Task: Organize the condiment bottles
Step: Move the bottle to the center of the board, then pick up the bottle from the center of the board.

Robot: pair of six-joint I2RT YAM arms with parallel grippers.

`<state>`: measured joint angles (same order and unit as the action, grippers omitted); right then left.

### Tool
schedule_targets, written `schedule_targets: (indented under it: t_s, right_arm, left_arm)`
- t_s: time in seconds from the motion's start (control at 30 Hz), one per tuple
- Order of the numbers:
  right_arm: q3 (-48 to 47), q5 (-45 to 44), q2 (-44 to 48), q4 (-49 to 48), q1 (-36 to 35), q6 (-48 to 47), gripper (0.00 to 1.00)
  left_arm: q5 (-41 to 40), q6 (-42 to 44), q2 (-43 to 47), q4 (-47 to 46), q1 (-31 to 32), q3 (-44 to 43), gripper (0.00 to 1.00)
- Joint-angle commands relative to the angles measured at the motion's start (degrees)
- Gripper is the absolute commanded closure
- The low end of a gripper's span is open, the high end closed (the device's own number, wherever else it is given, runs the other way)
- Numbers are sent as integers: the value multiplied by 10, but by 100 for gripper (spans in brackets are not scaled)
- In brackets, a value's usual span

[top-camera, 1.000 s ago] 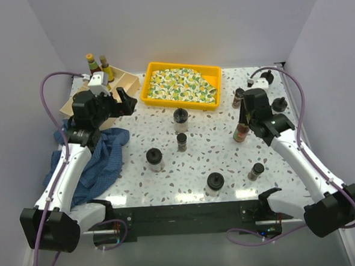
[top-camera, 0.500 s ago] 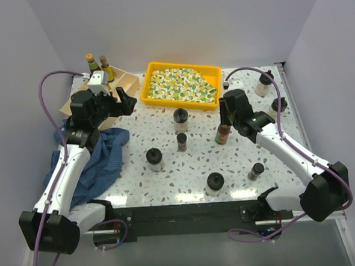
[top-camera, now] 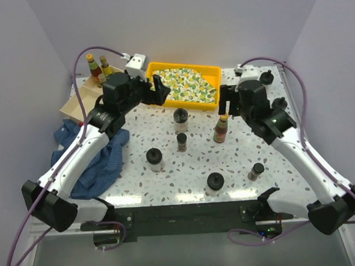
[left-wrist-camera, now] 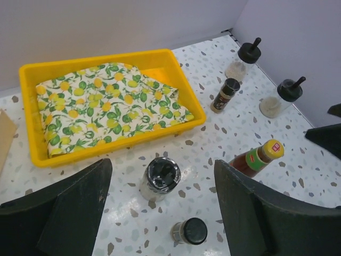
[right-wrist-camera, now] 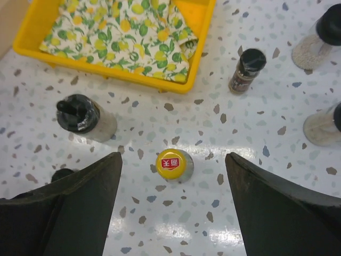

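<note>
Yellow-capped sauce bottle [right-wrist-camera: 174, 165], likely glass, slick and bottom-heavy, is best pinched mid-body by the spread right hand [right-wrist-camera: 173, 157].

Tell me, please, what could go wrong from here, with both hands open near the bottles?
1. The slim sauce bottle stands free just below the open right hand; a finger clipping its cap could topple it.
2. The open left hand is aimed at the black-capped squat bottle, and a small spice jar stands close by; a finger coming down might knock that jar.
</note>
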<state>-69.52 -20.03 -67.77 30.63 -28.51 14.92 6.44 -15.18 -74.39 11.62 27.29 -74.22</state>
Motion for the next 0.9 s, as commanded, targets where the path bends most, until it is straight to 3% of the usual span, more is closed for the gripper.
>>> schedule_targets:
  t_s: [0.0, 0.07, 0.27, 0.47, 0.87]
  right_arm:
    - [-60, -82, 120, 44, -2, 45, 12]
    - [-61, -126, 154, 42, -1, 56, 1]
    - [-117, -144, 235, 41, -2, 63, 1]
    - [-62, -136, 318, -29, -1, 52, 1]
    - [-43, -154, 343, -18, -2, 25, 1]
  left_arm:
    - [-44, 30, -51, -22, 76, -62, 20]
    - [-77, 38, -86, -27, 108, -73, 23]
    - [-123, 24, -159, -106, 195, -79, 30]
    - [-147, 43, -259, -97, 248, -153, 28]
    - [-184, 91, -370, -86, 286, -226, 28]
